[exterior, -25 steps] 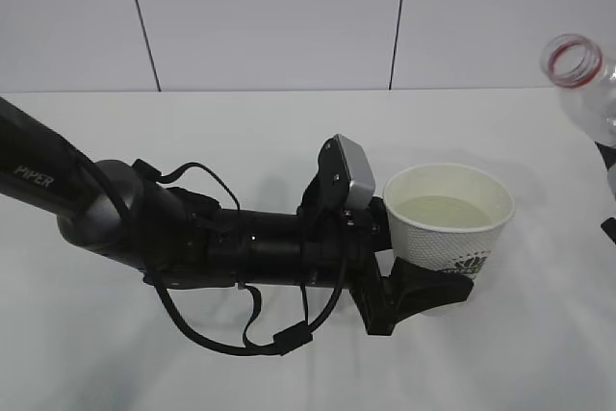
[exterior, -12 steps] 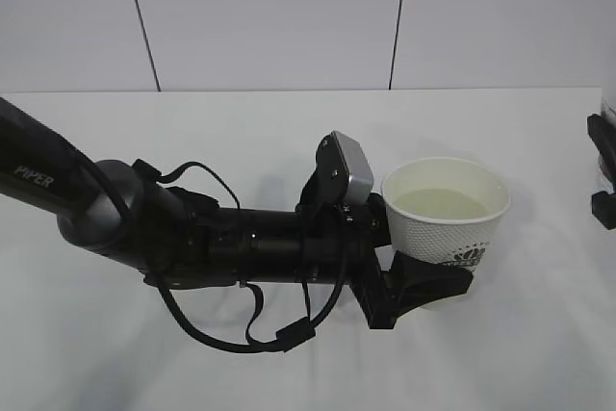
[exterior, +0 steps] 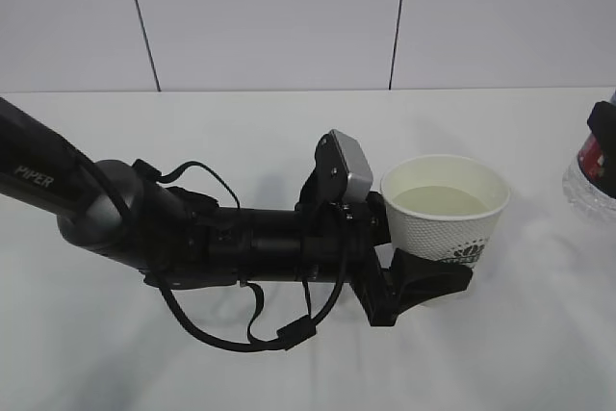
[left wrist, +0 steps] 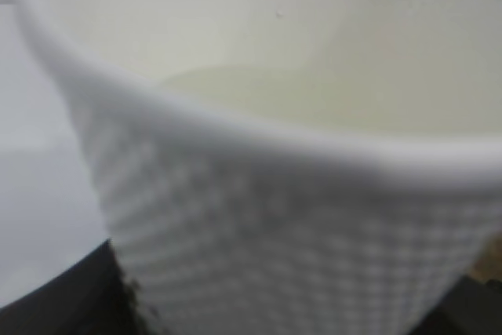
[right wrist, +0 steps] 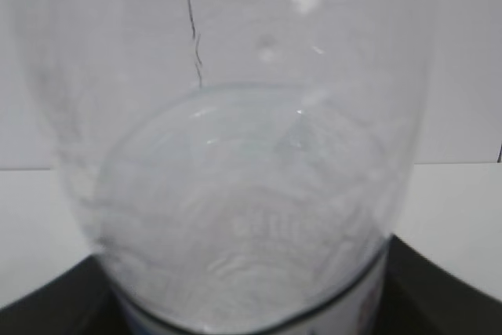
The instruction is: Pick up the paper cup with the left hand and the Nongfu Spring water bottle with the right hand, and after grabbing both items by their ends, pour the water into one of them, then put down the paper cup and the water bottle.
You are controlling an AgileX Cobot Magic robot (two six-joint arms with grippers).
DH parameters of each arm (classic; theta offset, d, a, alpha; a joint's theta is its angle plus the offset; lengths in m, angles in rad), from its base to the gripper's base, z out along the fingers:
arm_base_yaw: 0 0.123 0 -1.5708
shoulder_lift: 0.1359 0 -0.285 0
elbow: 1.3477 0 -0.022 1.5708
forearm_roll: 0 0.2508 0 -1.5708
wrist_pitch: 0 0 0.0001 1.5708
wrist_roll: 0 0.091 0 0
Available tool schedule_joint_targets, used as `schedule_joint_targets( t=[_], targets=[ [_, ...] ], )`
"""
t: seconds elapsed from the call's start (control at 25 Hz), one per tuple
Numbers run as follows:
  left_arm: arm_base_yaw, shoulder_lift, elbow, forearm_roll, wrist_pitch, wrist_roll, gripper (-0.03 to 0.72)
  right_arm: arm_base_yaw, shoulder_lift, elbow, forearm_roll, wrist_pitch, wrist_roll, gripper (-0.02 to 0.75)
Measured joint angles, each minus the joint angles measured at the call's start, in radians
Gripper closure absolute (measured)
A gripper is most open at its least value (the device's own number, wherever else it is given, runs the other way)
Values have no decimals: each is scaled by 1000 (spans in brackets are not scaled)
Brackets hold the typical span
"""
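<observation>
Since a second ago the Nongfu Spring water bottle has swung from a tilted, mouth-up pose at the far right down to an upright stand, its base still well above the tabletop, while the paper cup has barely shifted. Left end effector is clamped low around the cup's lower wall, keeping the rim level so the water inside stays put; its wrist view is filled by the dimpled cup wall and rim, liquid showing within. Right end effector grips the bottle, well to the right of the cup, at the very edge of the exterior view; its wrist view looks through the clear body. Pouring appears finished, and the bottle seems to be back upright. Left of the cup stretches the black arm, with the cup not obviously resting on the tabletop yet.
</observation>
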Motion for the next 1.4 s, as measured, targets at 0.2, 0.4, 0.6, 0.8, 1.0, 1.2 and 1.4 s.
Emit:
schedule_joint_targets(
  t=[0.2,0.4,0.6,0.8,1.0,1.2,1.4],
  targets=[
    [0,0,0,-4,0,0,153,0,0,0,0,28,13,265],
    [0,0,0,-6,0,0,153,0,77,0,0,-4,14,265],
    [0,0,0,-7,0,0,153,0,254,-4,0,-160,14,265],
    [0,0,0,-8,0,0,153,0,396,-38,2,-205,15,266],
    [0,0,0,-8,0,0,153,0,456,-78,2,-209,15,266],
    [0,0,0,-10,0,0,153,0,500,-138,4,-213,17,266],
    [0,0,0,-10,0,0,153,0,561,-205,6,-213,17,266]
  ],
)
